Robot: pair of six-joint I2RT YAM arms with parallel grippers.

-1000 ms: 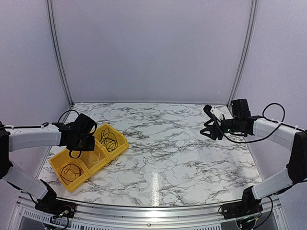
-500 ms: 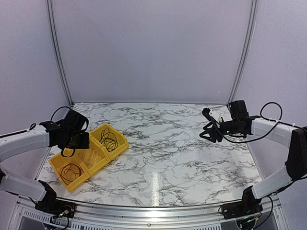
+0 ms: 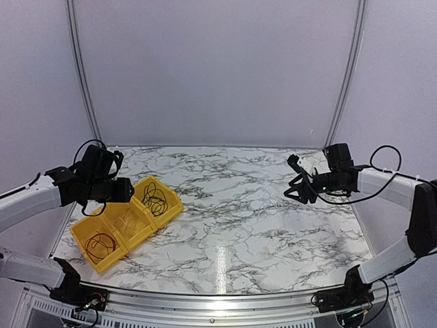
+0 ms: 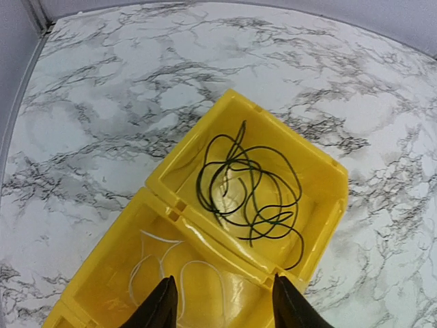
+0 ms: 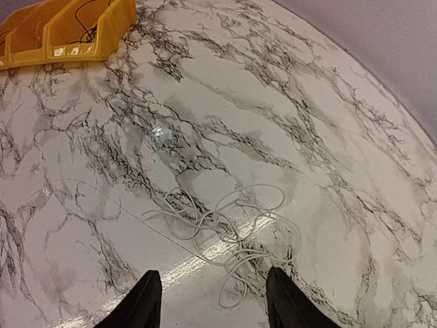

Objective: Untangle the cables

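Near edge, left side: row of yellow bins [image 3: 143, 236], three compartments.
- Nearest compartment: dark red wire loops lying flat.
- Middle compartment: a pale wire [image 4: 156, 238], loose curves on the floor.
- Farthest compartment: a black coil [image 4: 249, 195], several loops crossing each other.

Left claw [image 4: 220, 304] hangs above the wall between the middle and far compartments. Jaws are apart with nothing between them. The pale wire is under and just behind the fingertips, and the black coil is ahead and below. The claw touches neither.

Right side, farther in: a pale tangle [image 5: 225, 222] lies on the bare marble table [image 5: 307, 102], well apart from the bins. Right claw [image 5: 215, 301] hovers over it, spread and empty. The tangle is below and slightly ahead of the tips, centred between them.

Handling, my guess: the wire is very thin, light and limp, with a slick jacket. It will drag the whole knot along rather than slide free. Best hold looks like an outer loop or a free end at the tangle's rim, pinched low against the table. The dense middle looks the worst place to grip, since pulling there could tighten it.
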